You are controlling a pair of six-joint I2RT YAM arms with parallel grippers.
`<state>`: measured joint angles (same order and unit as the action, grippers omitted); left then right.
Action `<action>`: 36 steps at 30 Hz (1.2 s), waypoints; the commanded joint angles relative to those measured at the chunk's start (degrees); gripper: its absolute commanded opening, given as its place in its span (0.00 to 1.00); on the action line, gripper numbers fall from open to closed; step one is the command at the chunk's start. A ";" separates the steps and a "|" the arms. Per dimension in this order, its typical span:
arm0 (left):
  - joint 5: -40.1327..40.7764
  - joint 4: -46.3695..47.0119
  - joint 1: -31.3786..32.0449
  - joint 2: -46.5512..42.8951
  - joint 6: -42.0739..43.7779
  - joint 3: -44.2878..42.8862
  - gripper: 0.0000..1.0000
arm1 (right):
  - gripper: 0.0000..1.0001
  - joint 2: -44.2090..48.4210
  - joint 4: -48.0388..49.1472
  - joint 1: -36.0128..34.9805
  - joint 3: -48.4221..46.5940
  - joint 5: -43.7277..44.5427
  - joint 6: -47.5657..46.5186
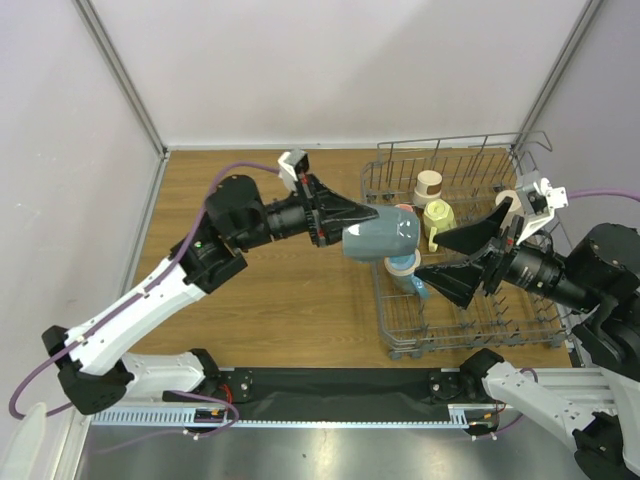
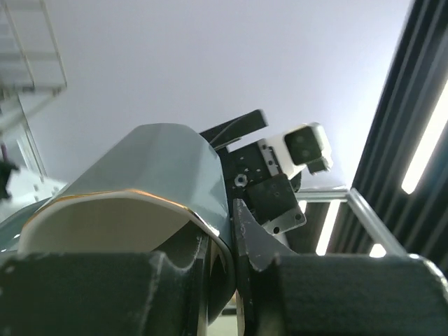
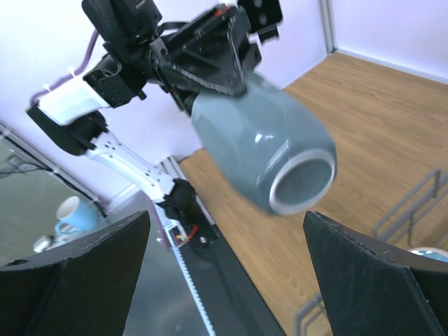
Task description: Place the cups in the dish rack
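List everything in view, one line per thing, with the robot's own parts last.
grey-blue cup: one, grey-blue, held on its side in the air above the rack's left edge
beige cup: one, beige, in the rack toward its far side
yellow-cream mug: one, pale yellow, in the rack just nearer than the beige cup
blue cup: one, blue with a beige rim, in the rack below the held cup, partly hidden
dish rack: one, grey wire, right part of the table
table: one, brown wood, under everything
left gripper: one, black, shut on the grey-blue cup
right gripper: one, black, open, over the rack, facing the held cup
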<state>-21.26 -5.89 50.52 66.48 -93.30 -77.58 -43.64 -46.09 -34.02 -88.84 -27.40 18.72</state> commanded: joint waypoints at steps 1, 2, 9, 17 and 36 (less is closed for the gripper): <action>-1.94 9.94 2.64 0.31 -10.51 -0.98 0.00 | 1.00 0.04 -0.41 0.01 1.20 0.77 -4.39; -2.30 11.50 3.26 0.93 -10.50 -1.25 0.00 | 1.00 0.57 0.37 0.01 1.65 0.77 -4.57; -3.87 26.42 7.13 4.71 -10.85 -0.55 0.00 | 1.00 1.45 0.65 0.01 2.97 -1.80 -5.18; -6.17 27.87 8.54 4.72 -9.45 -0.73 0.00 | 1.00 2.15 -3.65 -0.08 1.48 4.28 -5.97; -8.72 29.63 5.73 -1.44 -6.20 7.45 0.00 | 1.00 -1.63 -8.23 -0.08 -4.41 3.84 -9.40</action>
<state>-27.81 17.76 55.66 69.38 -100.64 -67.37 -43.88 -52.95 -34.02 -91.46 -24.84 11.49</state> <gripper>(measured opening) 0.170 0.995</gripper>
